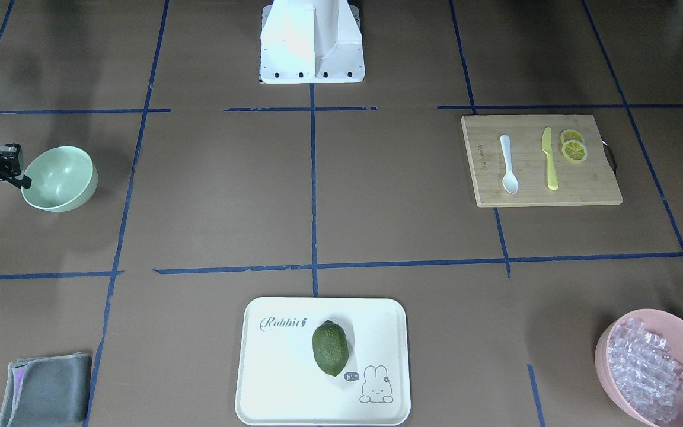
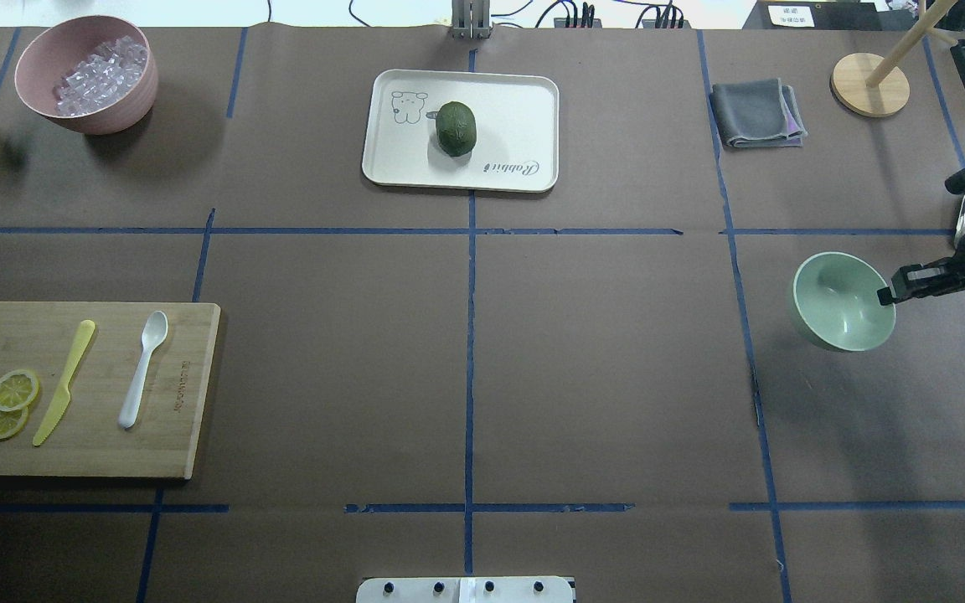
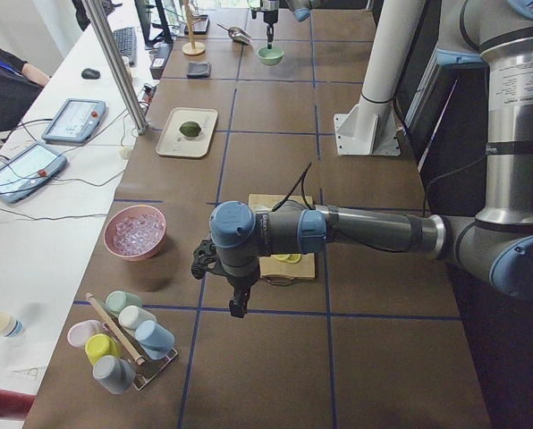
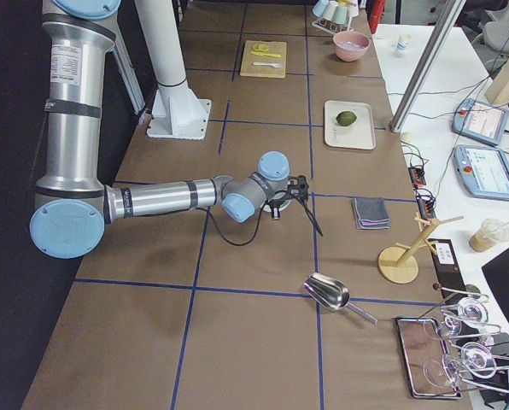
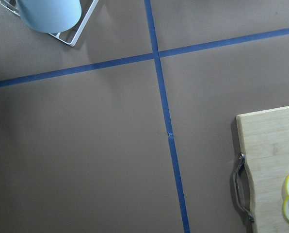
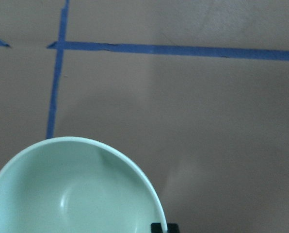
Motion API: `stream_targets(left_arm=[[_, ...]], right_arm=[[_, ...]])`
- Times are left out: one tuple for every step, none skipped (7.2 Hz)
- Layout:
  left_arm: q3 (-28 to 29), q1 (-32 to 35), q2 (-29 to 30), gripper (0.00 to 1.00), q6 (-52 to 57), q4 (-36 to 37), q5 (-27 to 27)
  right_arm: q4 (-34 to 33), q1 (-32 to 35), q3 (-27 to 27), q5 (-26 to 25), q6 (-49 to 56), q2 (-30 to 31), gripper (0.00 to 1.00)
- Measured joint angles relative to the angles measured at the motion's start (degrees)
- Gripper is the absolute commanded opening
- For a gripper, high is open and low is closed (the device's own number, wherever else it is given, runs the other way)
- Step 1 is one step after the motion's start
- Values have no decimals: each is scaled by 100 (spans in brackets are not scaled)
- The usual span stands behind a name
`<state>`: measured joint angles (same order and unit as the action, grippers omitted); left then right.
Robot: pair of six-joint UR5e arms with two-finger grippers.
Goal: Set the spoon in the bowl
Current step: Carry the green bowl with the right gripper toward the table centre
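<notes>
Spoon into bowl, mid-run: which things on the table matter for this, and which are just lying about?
Job: spoon on the cutting board; mint-green bowl; right gripper at its rim.
Lying about: yellow knife, lemon slices, pink bowl of cubes, tray with green fruit, grey cloth.

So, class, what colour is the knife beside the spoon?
The knife is yellow, clearest in the exterior front-facing view.

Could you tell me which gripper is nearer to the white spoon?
Left: the left gripper hovers beside the spoon's cutting board; the right gripper is across the table at the bowl.
</notes>
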<state>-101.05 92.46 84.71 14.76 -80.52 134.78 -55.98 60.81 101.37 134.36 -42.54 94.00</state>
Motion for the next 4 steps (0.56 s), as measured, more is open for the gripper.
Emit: stream_targets(left_arm=[[-6, 0, -4, 100, 0, 1, 2], [-8, 0, -5, 100, 0, 1, 3], [-13, 0, -9, 100, 0, -1, 4], [-17, 0, -11, 100, 2, -5, 4]], right_arm=[[-355, -80, 147, -12, -381, -383, 0], [-747, -374, 254, -206, -1087, -887, 0], [-1127, -793, 301, -547, -1859, -1446, 0], [-1674, -1299, 307, -939, -2595, -2110, 0]])
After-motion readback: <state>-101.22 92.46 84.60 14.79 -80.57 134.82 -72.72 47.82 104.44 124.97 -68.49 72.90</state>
